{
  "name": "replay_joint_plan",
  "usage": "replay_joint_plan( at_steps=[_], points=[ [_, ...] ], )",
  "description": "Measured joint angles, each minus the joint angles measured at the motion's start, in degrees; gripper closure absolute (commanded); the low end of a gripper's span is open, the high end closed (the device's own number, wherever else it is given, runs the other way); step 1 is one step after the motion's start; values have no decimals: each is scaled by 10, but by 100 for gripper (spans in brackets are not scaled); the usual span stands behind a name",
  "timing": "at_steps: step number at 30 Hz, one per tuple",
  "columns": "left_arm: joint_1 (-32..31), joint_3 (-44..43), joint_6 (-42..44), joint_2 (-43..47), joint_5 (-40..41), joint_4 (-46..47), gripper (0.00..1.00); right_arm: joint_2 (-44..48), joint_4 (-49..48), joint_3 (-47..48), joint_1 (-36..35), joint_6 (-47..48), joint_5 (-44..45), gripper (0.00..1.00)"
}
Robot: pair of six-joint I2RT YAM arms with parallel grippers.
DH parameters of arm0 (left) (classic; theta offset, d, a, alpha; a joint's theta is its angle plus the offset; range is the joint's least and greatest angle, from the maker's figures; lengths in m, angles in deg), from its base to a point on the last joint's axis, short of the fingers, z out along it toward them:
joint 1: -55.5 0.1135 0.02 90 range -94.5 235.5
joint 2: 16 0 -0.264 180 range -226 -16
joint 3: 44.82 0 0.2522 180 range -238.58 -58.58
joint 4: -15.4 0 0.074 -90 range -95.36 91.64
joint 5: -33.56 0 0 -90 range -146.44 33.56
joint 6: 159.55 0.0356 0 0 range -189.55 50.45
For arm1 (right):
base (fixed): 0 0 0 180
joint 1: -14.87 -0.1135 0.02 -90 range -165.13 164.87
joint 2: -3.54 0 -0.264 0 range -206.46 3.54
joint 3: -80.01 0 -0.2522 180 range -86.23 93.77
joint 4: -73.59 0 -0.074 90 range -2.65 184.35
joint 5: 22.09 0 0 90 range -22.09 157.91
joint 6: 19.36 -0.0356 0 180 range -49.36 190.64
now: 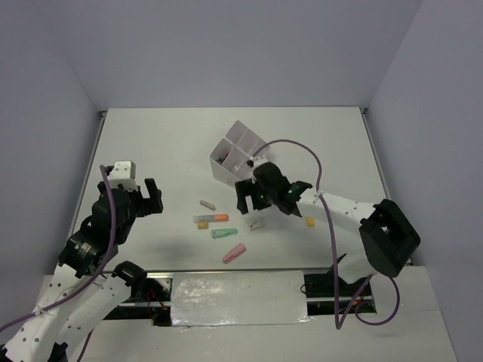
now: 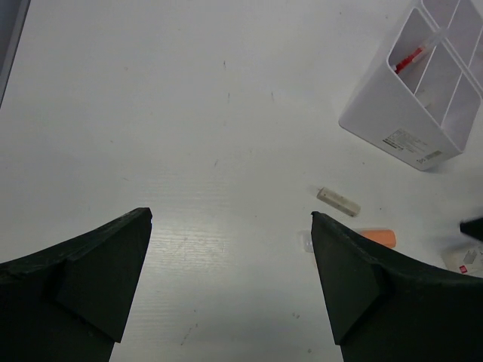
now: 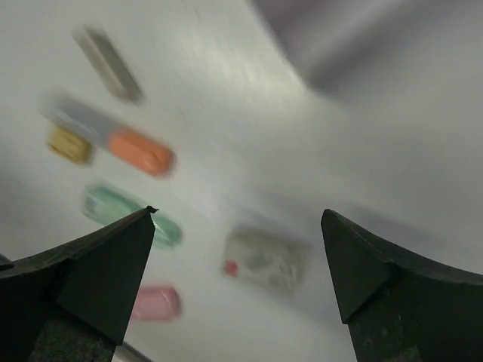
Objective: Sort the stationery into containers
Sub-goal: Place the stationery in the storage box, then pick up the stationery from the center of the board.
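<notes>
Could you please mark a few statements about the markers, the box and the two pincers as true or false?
1. The left pincer and the right pincer both stand open and empty. True.
2. The stubby pink marker lies inside the translucent white four-compartment plastic box. False: it lies on the white table, outside the box.
3. A thin red pen sits in one compartment of that box. True.
4. The stubby green marker touches the stubby orange marker. False: they lie apart.

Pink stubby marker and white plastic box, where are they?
pink stubby marker [image 1: 234, 253]: top view, its middle.
white divided plastic box [image 2: 381, 115]: left wrist view, its outer side wall.
</notes>
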Motion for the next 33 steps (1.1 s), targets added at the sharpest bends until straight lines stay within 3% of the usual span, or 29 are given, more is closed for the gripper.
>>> replay_joint_plan(
  at_steps=[3,6,18,23,29,30,33],
  points=[
    [3,0,-1,-1,0,-1,1,22,78,-55,-22,-1,24,10],
    [3,0,-1,12,-1,0,1,30,126,-72,-42,-11,45,9],
    [4,0,-1,18,-12,0,1,-41,124,-57,-88,-20,80,10],
    [4,0,0,20,-17,0,1,-81,126,-22,-91,-22,109,22],
    [4,0,0,26,-23,1,1,-114,130,16,-97,-25,133,49],
    [4,0,0,27,-23,1,1,-117,134,21,-100,-30,141,58],
    [4,0,0,30,-25,1,1,-117,138,23,-110,-31,152,65]
  ],
)
